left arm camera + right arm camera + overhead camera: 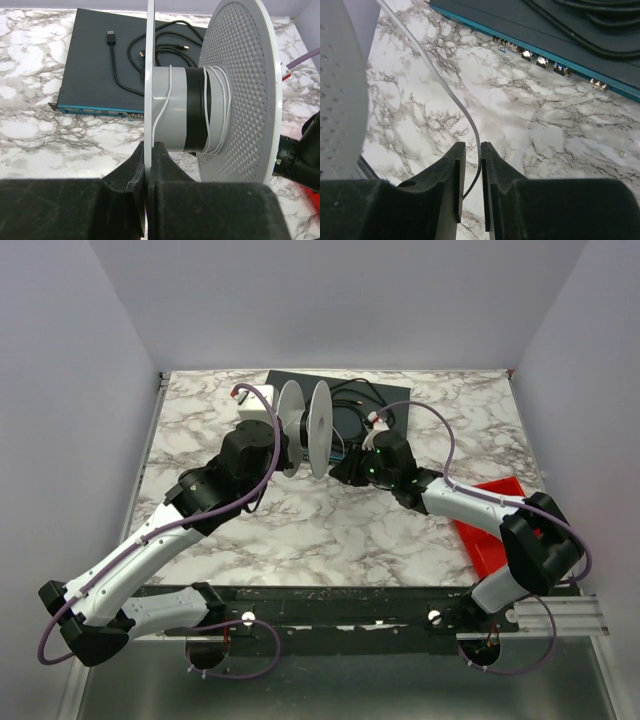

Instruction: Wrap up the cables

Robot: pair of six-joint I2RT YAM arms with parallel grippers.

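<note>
black fingers of the left hand (148,150) clench the spool (240,90) by its near flange, its axis level and pointing toward the right hand (471,150). that hand's fingers sit nearly closed around the thin white wire (457,102); whether they pinch it, i cannot tell. from there the wire climbs left to the hub. dark box (90,60) crowds behind; counter (330,530) lies open in front.

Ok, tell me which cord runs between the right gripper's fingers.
The thin white wire, leading off the spool into the right gripper. The thicker black cables lie coiled on the dark box, untouched.
</note>
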